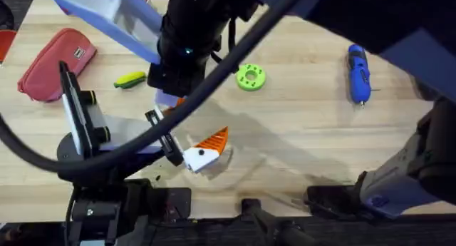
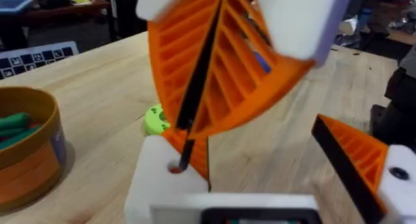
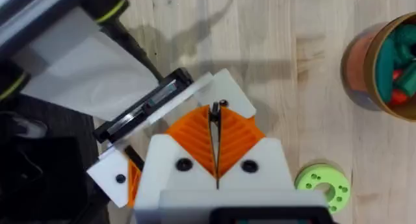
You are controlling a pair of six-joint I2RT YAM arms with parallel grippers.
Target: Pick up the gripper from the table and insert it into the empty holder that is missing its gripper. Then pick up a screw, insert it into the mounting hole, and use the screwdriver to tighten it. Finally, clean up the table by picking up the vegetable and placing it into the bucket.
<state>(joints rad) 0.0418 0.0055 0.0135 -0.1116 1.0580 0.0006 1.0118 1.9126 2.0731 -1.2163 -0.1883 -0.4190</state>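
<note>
Left gripper (image 2: pixel 260 138), jaws spread wide, hovers above the wooden worktop's (image 1: pixel 306 125) middle. Right gripper (image 3: pixel 215 143) is just above it, orange ribbed pads pressed together. The blue pen-shaped electric screwdriver (image 1: pixel 358 75) lies toward the right edge.

I count on the table, overhead view: one blue screwdriver (image 1: pixel 358 75) upper right, one green disc (image 1: pixel 250 77) centre top, one toy corn cob (image 1: pixel 130 80), one red pouch (image 1: pixel 55 63) upper left. Left wrist view: one orange-brown bucket (image 2: pixel 29 152).
</note>
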